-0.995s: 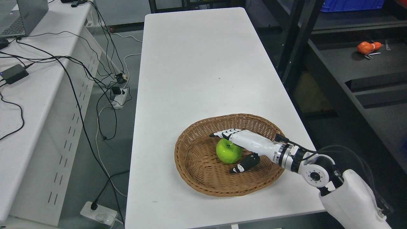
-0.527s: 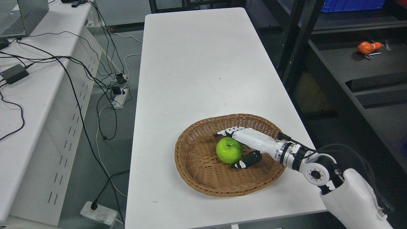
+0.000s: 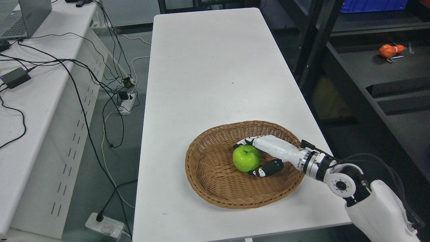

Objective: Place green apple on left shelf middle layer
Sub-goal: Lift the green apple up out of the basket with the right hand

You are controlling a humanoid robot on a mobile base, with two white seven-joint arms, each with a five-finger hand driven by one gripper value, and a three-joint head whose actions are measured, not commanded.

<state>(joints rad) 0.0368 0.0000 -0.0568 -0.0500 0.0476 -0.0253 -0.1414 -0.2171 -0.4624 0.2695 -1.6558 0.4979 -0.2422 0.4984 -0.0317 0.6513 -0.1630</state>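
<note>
A green apple [image 3: 246, 158] sits in a wicker basket [image 3: 208, 178] on the near part of a white table [image 3: 208, 67]. My right hand [image 3: 247, 159] comes in from the lower right and closes around the apple. Its white fingers [image 3: 250, 141] curl over the apple's far side and the dark thumb [image 3: 267, 169] presses on its near right side. A dark metal shelf [image 3: 369, 70] stands to the right of the table. The left arm does not show.
An orange object [image 3: 389, 50] and a small tool lie on the shelf's layer, and a blue bin [image 3: 373, 5] sits on the layer above. A white desk [image 3: 30, 111] with a laptop, cables and an adapter stands left. Power strips and cables lie on the floor between.
My right hand has closed its fingers and thumb onto the apple. Hand and apple have shifted slightly right and up inside the basket.
</note>
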